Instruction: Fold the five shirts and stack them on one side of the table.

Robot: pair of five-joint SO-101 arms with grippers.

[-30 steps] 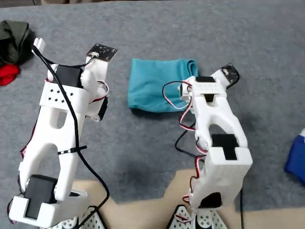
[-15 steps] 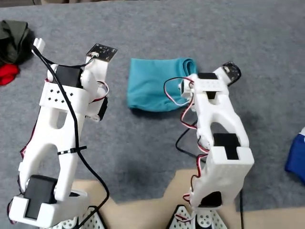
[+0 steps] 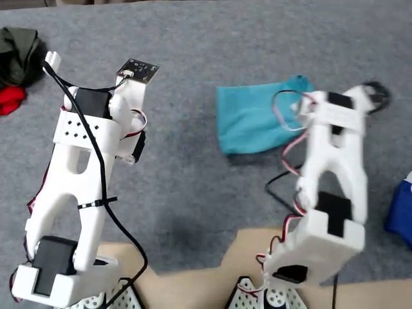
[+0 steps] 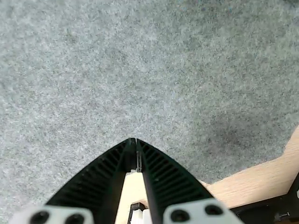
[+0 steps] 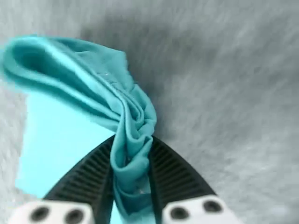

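1. Dark green and red clothes (image 3: 14, 58) sit in a bunched heap at the table's (image 3: 206, 38) far-left corner. Unfolded, so we judge most of the work remains. A nudge could push them off the edge.
2. Left gripper (image 4: 134, 142): jaws closed on nothing, over bare grey surface. It gives the fold no support.
3. Teal shirt (image 3: 254, 119): folded, partly lifted and being moved to the right, right of centre, with its right edge bunched up. A one-corner pull could skew or open the fold.
4. Right gripper (image 5: 132, 144): clamped on that twisted bunch of teal fabric. Layers may slip unevenly, or the cloth may snag on release and lift.
5. Blue cloth (image 3: 400, 215) at the right edge; we can't tell if it's folded. A teal shirt set there crooked could shove it off.
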